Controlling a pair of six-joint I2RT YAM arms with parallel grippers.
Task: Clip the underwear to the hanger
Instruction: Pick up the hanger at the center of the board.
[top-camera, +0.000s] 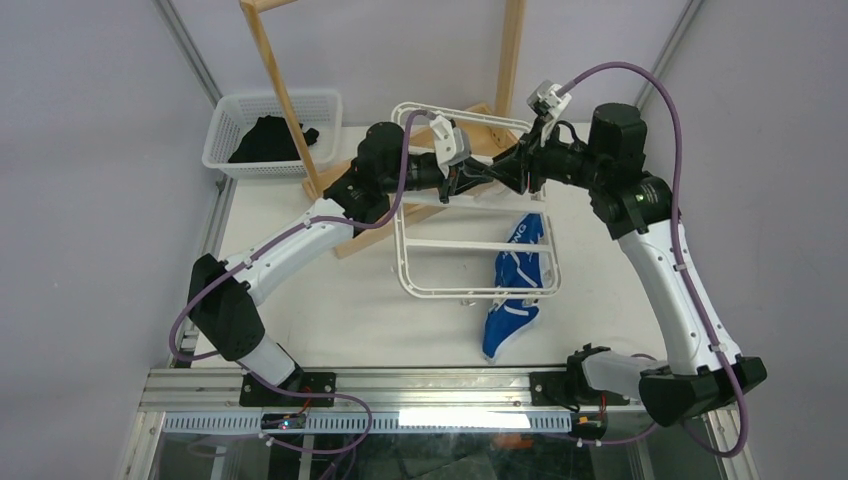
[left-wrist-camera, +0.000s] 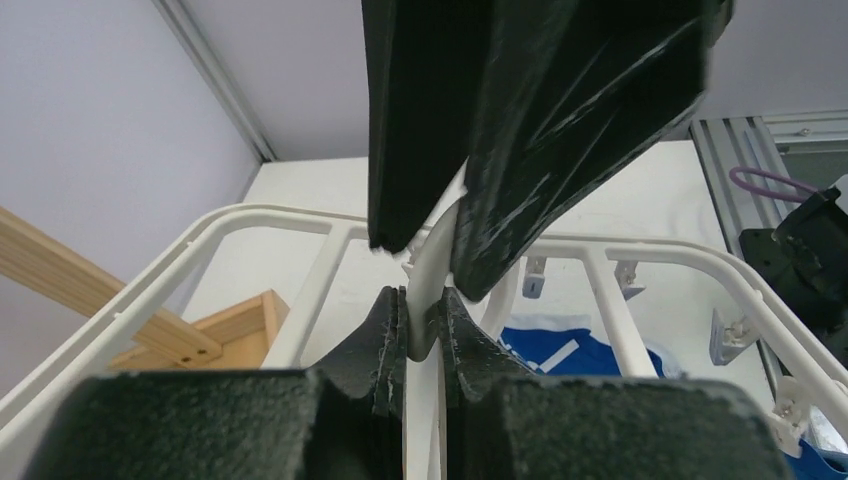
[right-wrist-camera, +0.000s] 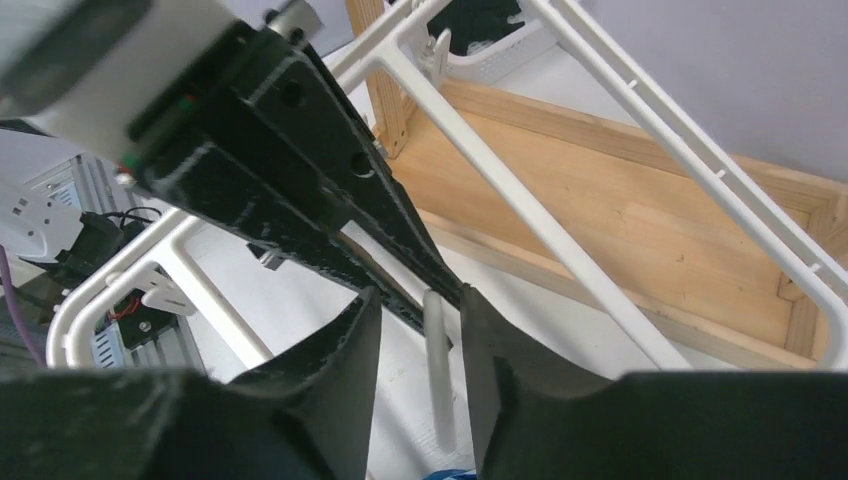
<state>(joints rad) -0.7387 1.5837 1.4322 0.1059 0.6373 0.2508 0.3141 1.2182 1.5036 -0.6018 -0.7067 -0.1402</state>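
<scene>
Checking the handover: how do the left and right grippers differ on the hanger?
The left gripper is pinched shut on a white bar of the hanger; the right gripper stands open around that bar. The left gripper reaches in from the left, the right gripper from the right. Both meet at the same bar.

I find the far middle crowded, left jaws and right jaws nose to nose over the hanger (top-camera: 470, 245) hard by the wooden rack (top-camera: 283, 95), while the near-left worktop (top-camera: 330, 320) offers me open passage.
</scene>
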